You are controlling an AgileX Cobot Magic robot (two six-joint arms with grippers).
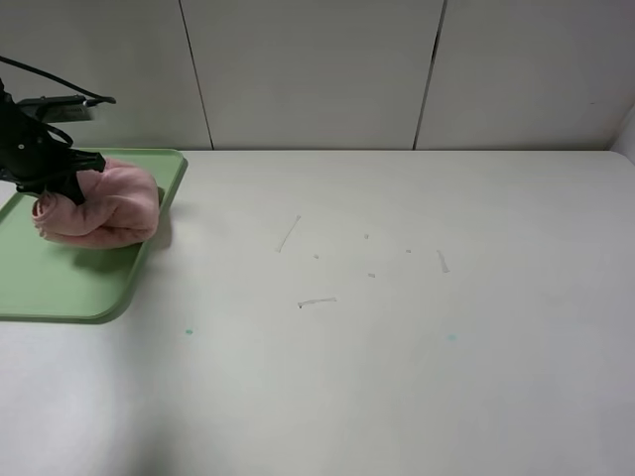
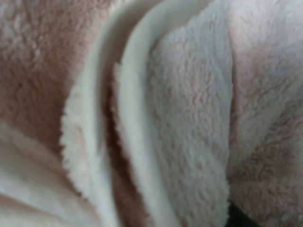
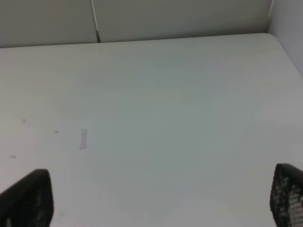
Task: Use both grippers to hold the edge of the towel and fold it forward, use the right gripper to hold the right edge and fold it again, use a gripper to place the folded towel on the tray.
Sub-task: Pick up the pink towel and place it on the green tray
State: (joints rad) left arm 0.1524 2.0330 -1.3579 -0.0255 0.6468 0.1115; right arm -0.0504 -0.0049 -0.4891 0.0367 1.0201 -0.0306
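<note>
At upper left of the frame, the left gripper has its jaws clenched on the bunched towel over the tray; the right gripper, jaws released, hangs over bare bench.

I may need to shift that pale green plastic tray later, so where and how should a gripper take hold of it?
Grip the pale green plastic tray by its low raised rim along the near long side, coming from the table in front. That stretch looks bare, while the bunched pink fluffy towel and the left gripper crowd the far side. The thin lip probably suits a pinch from above.
</note>
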